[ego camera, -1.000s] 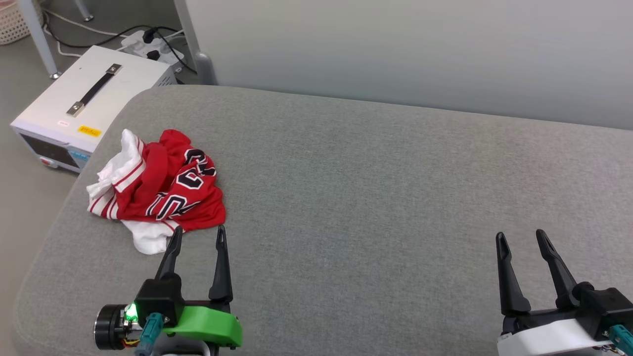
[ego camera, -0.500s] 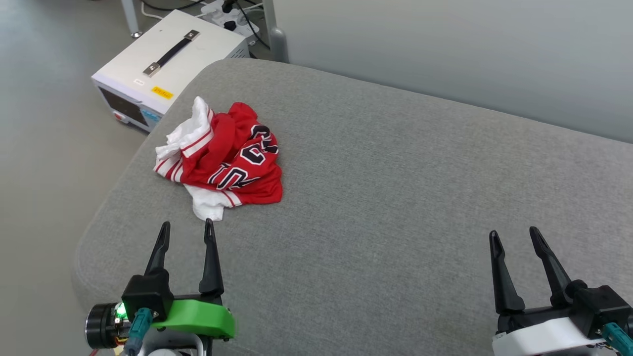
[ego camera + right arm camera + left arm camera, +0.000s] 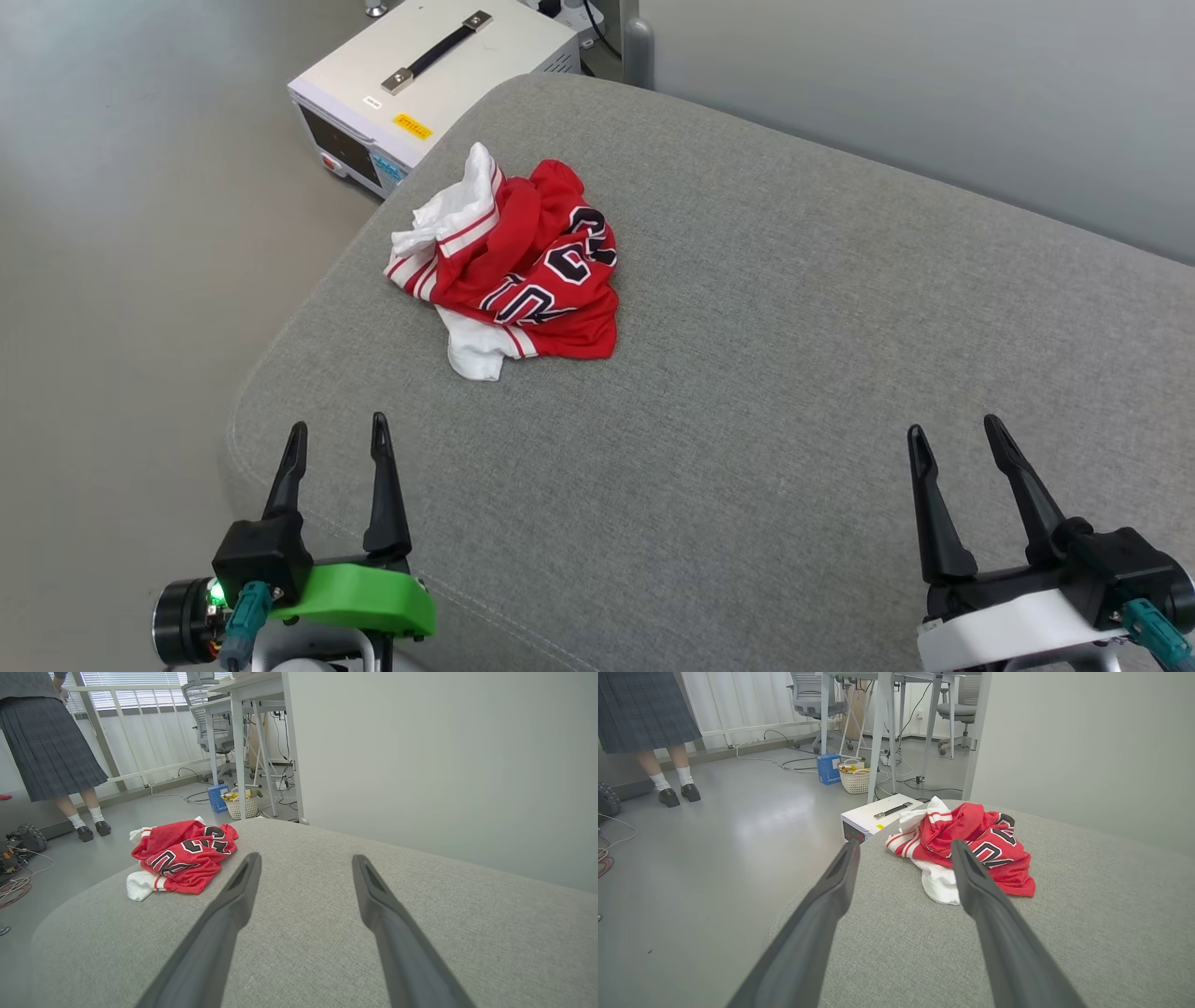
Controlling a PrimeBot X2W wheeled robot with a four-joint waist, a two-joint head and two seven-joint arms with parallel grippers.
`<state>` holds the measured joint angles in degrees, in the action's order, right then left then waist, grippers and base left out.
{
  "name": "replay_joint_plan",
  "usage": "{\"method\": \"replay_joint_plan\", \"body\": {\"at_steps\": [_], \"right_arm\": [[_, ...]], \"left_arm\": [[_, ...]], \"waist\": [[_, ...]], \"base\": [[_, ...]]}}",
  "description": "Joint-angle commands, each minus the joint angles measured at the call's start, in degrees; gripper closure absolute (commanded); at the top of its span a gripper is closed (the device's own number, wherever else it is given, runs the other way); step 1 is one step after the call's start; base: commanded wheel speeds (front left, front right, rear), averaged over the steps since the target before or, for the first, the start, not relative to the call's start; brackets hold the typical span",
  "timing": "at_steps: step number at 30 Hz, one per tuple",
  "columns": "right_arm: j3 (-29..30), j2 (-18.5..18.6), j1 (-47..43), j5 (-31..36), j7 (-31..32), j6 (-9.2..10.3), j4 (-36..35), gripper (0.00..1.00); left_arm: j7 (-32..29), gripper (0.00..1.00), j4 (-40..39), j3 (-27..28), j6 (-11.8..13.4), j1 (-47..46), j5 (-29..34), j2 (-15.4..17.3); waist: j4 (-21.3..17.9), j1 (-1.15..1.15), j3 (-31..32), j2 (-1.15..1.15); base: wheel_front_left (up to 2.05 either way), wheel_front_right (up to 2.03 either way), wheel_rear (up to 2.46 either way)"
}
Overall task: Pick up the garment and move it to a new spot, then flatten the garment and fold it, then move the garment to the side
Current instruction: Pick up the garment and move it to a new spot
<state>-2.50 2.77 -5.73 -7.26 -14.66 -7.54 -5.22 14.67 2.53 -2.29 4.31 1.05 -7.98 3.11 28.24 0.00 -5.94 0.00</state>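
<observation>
Grey fabric-covered table (image 3: pixel 794 392), rounded corner at far left. On the floor beyond that corner stands a white instrument case (image 3: pixel 495 47) with a black handle. The garment (image 3: pixel 523 261), red with white sleeves and black numerals, lies crumpled on the table near that far-left corner. Left end effector (image 3: pixel 338 427) and right end effector (image 3: pixel 950 425) are at the near edge, well apart from the garment, fingers spread wide and empty.
</observation>
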Motion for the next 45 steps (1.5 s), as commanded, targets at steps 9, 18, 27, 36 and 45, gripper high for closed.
{"method": "replay_joint_plan", "body": {"at_steps": [9,18,27,36,45], "right_arm": [[-0.29,0.10,1.04,0.85,-0.34,0.05,-0.16,0.00],[-0.86,0.10,3.23,2.98,-0.34,0.05,-0.80,0.00],[-0.95,0.18,7.43,6.52,-0.34,0.05,-2.65,0.00],[-1.98,0.72,9.24,6.80,-0.34,0.05,-3.43,0.00],[-2.49,1.02,10.59,6.82,-0.34,0.05,-3.91,0.00]], "left_arm": [[0.33,0.00,0.49,1.27,-0.05,-1.47,-2.03,-0.24],[0.33,0.00,1.14,9.37,-7.35,-12.69,0.19,1.47],[0.33,0.00,8.95,11.19,-11.70,-32.67,-2.75,10.96],[0.18,0.00,22.70,-4.84,-11.78,-42.33,-12.49,22.67],[-16.64,0.00,30.79,-26.09,-11.79,-48.95,-32.65,32.31]], "waist": [[-0.65,0.00,-0.89,0.00],[-4.34,0.00,-4.71,0.00],[-9.83,0.00,-11.69,0.00],[-12.70,0.00,-14.55,0.00],[-15.05,0.00,-16.62,0.00]], "base": [[0.00,0.00,0.00],[0.00,0.00,0.00],[0.00,0.00,0.00],[0.00,0.00,0.00],[0.00,0.00,0.00]]}}
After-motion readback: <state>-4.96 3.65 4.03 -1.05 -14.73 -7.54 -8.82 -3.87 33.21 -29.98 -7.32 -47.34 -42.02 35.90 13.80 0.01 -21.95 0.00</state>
